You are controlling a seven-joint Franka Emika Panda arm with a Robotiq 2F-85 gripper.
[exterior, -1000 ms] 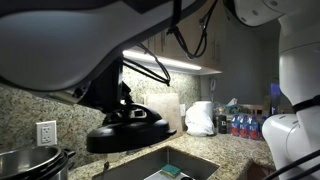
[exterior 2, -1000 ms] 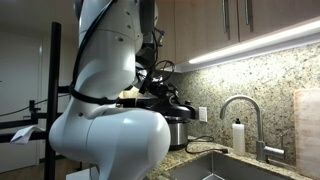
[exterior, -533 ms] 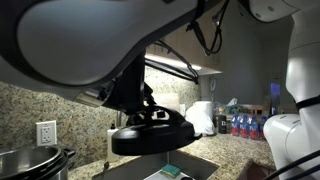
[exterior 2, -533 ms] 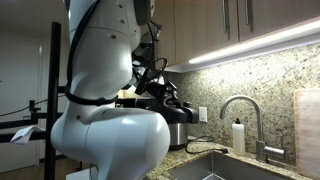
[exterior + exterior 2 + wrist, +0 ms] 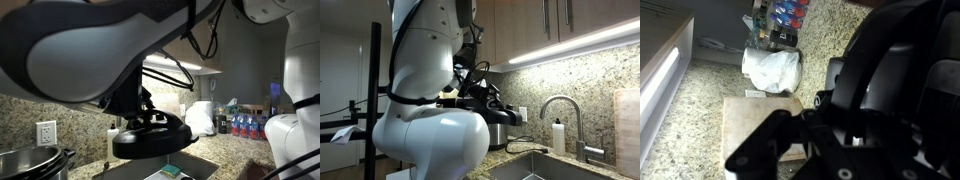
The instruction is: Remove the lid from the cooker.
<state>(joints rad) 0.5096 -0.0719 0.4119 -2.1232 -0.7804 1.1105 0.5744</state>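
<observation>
One arm at work, no more. Grasps the round black domed lid point(image 5: 150, 141) by its raised central handle, with the black Robotiq gripper point(image 5: 150, 120) clenched tight on that handle from the side. Holds the lid in the air at the lower middle of the frame in an exterior view, roughly level, clear of the speckled granite counter point(image 5: 225, 150). Leaves the large round cooker with shiny steel rim point(image 5: 35, 160) uncovered at the lower left corner of the same frame, well apart from the lid, left of it and lower. Seems to hang over the steel sink basin point(image 5: 165, 168) at the bottom middle; cannot tell exactly.

Behind the lid, towards the right: a crumpled white plastic bag point(image 5: 200, 118) and a group of small bottles with blue tops point(image 5: 243, 125), near the wall. At left, on the granite wall: a white electric outlet point(image 5: 45, 132).

Mostly hidden in an exterior view by the big white robot body point(image 5: 425, 100). At the middle of that frame, the cooker point(image 5: 500, 133) with its steel band, and a curved chrome faucet point(image 5: 558, 112) to the right.

Filled at right by the black lid, in the wrist view, and at bottom by the dark gripper — fingertips hidden there. At upper middle, the white bag point(image 5: 772, 70), beside a pale wooden cutting board point(image 5: 752, 125).
</observation>
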